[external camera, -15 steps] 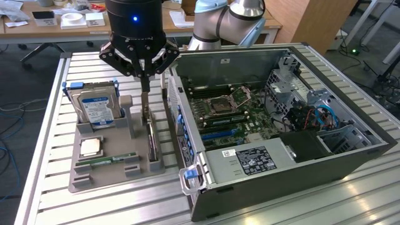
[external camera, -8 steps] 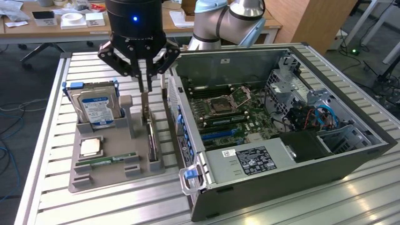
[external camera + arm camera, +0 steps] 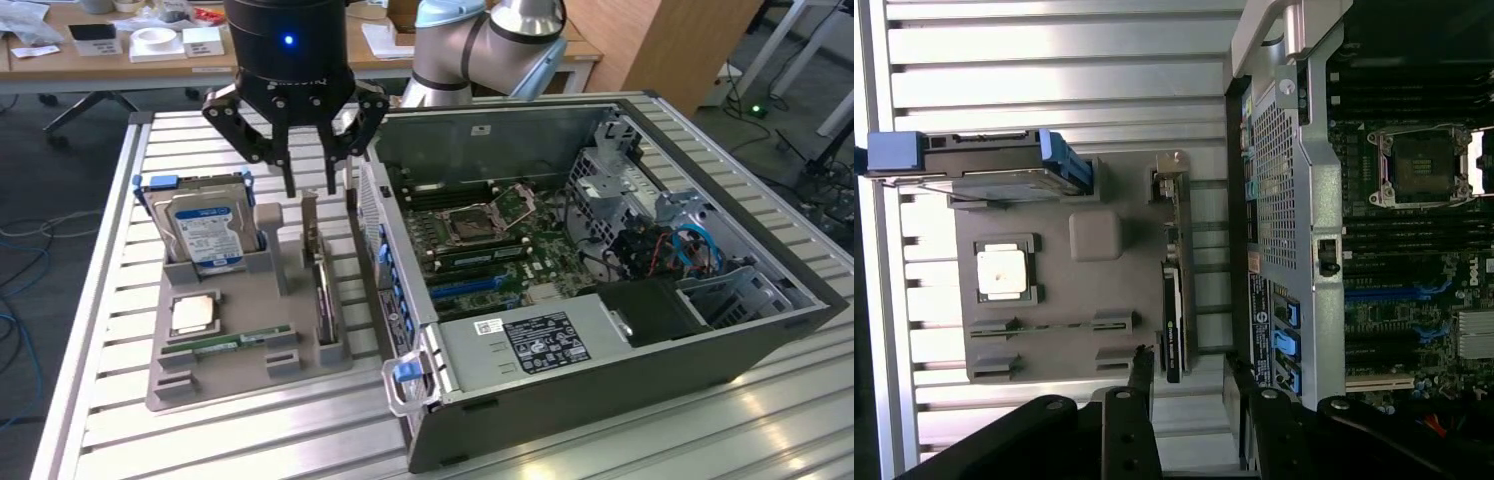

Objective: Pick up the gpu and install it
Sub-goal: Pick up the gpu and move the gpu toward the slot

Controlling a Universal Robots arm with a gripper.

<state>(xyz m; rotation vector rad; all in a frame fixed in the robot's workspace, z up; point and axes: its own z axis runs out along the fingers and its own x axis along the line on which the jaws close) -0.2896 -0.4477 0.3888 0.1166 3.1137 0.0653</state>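
**A:** Where is the gpu (image 3: 324,300)?
**B:** Standing on edge in a slot of the grey holder (image 3: 227,372).
**A:** And the gripper (image 3: 311,190)?
**B:** Above the holder, directly over the gpu, jaws apart, gripping nothing.

You see the thin dark gpu card (image 3: 326,300) just below the black gripper (image 3: 310,188) edge-on; its face is hidden.
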